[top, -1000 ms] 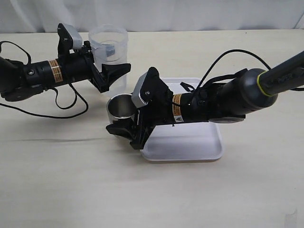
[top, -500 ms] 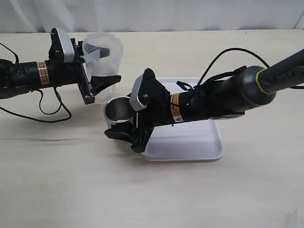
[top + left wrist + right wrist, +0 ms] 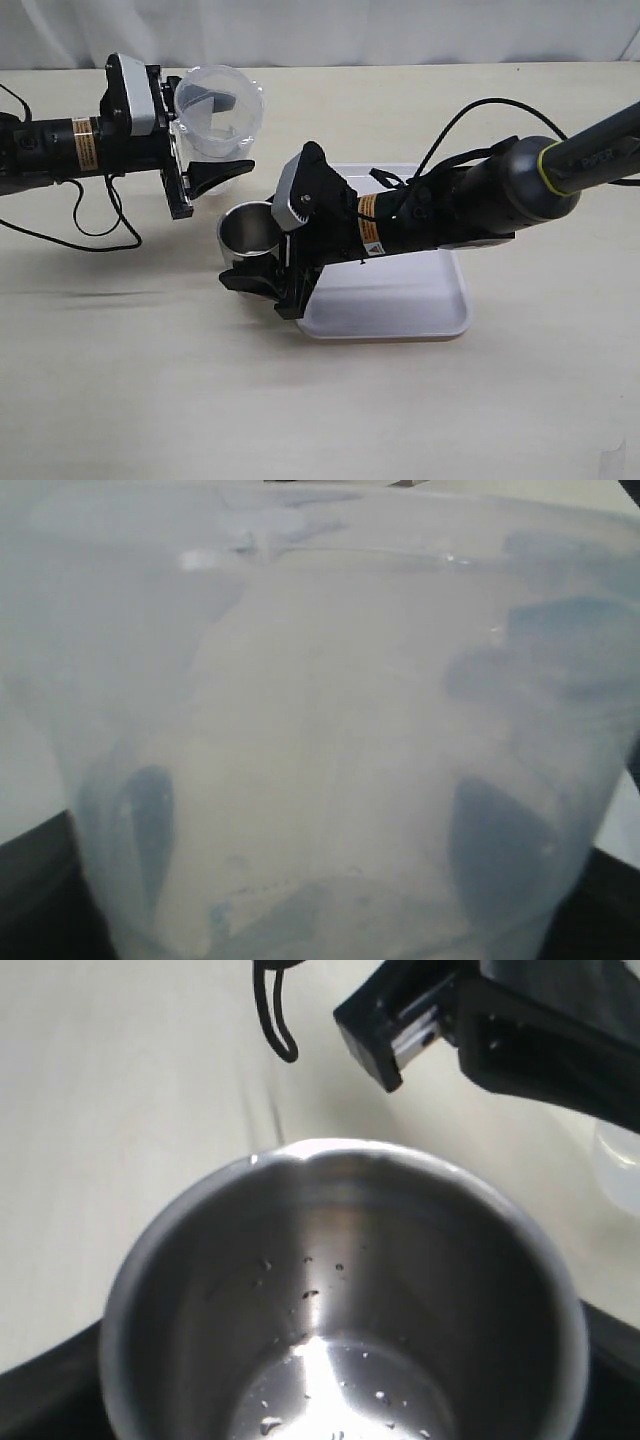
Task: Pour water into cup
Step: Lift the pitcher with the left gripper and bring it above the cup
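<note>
My left gripper [image 3: 210,135] is shut on the translucent plastic beaker [image 3: 218,108] and holds it above the table, tilted part-way with the mouth over towards the cup. In the left wrist view the beaker wall [image 3: 320,680] fills the frame. My fingers [image 3: 140,825] show as dark shapes through it, and a faint pool of water [image 3: 300,915] lies low inside. My right gripper [image 3: 262,247] is shut on the steel cup [image 3: 246,232], which stands upright just below and right of the beaker. The right wrist view shows only droplets inside the cup [image 3: 340,1290].
A white tray [image 3: 400,300] lies under my right arm, right of the cup. A black cable [image 3: 100,225] loops on the table below my left arm. The left gripper's finger [image 3: 500,1040] hangs just beyond the cup rim in the right wrist view.
My left gripper has rolled and tilted the beaker part-way from upright, mouth towards the cup. My right gripper and the cup have stayed essentially in place.
</note>
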`<state>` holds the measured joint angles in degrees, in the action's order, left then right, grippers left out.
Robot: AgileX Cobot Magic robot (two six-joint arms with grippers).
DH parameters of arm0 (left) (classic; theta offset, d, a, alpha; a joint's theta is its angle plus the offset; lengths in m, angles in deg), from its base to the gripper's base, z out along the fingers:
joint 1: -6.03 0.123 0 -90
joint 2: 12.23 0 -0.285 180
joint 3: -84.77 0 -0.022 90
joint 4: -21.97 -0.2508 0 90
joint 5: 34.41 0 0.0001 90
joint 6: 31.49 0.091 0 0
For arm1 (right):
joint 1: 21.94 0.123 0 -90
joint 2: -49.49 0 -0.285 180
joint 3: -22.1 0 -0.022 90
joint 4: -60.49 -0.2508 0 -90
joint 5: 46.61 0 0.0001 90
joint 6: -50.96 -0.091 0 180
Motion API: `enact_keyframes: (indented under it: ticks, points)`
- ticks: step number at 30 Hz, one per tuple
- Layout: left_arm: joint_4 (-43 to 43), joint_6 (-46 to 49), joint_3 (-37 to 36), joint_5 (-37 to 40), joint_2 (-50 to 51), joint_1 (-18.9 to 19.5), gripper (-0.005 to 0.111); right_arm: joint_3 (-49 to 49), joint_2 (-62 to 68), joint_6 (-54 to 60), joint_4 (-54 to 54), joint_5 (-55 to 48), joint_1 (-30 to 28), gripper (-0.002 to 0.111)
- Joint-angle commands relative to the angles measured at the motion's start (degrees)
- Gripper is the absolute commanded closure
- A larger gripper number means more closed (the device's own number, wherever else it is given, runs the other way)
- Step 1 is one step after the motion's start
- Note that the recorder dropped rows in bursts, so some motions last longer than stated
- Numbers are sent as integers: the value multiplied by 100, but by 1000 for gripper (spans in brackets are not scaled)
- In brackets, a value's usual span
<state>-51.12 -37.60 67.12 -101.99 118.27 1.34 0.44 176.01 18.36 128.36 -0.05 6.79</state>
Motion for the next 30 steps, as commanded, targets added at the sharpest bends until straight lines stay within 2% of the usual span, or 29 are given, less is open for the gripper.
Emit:
enact_keyframes:
  ticks: [1,7,30]
  points:
    - [-122,37,6,-238,-156,-5,107,33,-20,-38,34,151,4,104]
    - [-435,420,6,-238,-156,-5,107,33,-20,-14,34,151,4,104]
    - [-425,1232,6,-238,-156,-5,107,381,375,385,-105,155,4,104]
